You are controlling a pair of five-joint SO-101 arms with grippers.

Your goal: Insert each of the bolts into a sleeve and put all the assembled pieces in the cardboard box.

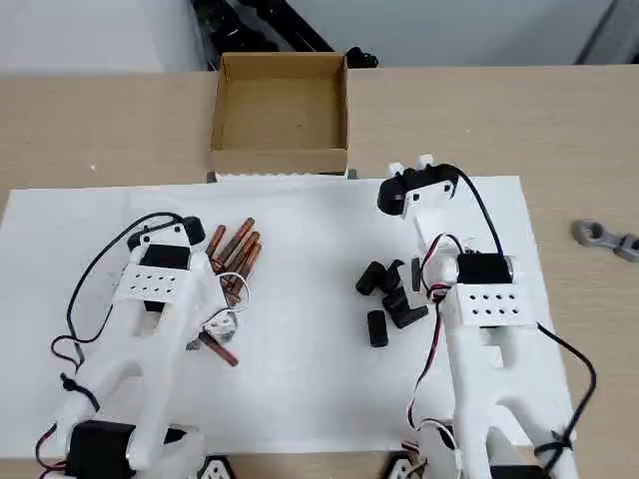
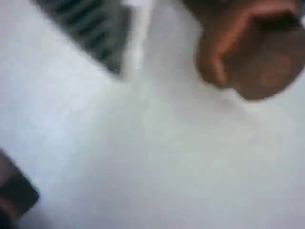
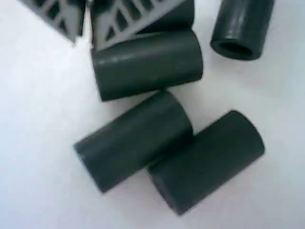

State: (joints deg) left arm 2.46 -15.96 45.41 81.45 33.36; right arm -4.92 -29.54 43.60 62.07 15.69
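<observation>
Lying against right hand [image 3: 88, 28]; sleeve [image 3: 147, 64]

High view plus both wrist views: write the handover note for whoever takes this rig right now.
Left gripper: low over the white sheet, close to the bolts; open or shut unclear.
Right gripper: just above the sleeves; open or shut unclear.
Bolts lie loose on the sheet, and the sleeves sit in a separate cluster.
Done: nothing. No bolt is in a sleeve, and the cardboard box holds no piece.
Left: every insertion, then boxing.
</observation>
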